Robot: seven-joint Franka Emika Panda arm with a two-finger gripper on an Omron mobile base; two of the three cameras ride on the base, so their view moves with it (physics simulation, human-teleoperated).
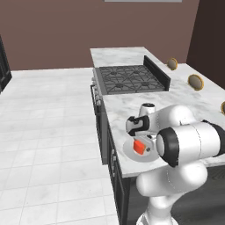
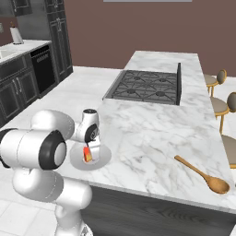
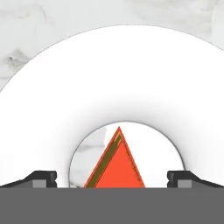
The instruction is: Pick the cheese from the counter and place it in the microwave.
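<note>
While end effector [image 3: 112, 179] hangs spread, cheese [image 3: 117, 166] sits between tips, untouched, on plate [image 3: 52, 113].

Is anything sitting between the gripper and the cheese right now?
Nothing visible does. In the hand view the cheese lies on the white plate, in the open gap between the two fingertips, neither touching it. From the base views the gripper hangs directly over the wedge on the counter.

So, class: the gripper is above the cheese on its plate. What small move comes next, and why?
Probably lower a little, then close. In the hand view the gripper is open, a fingertip on each side of the cheese, which sits on the plate, not yet held.
</note>
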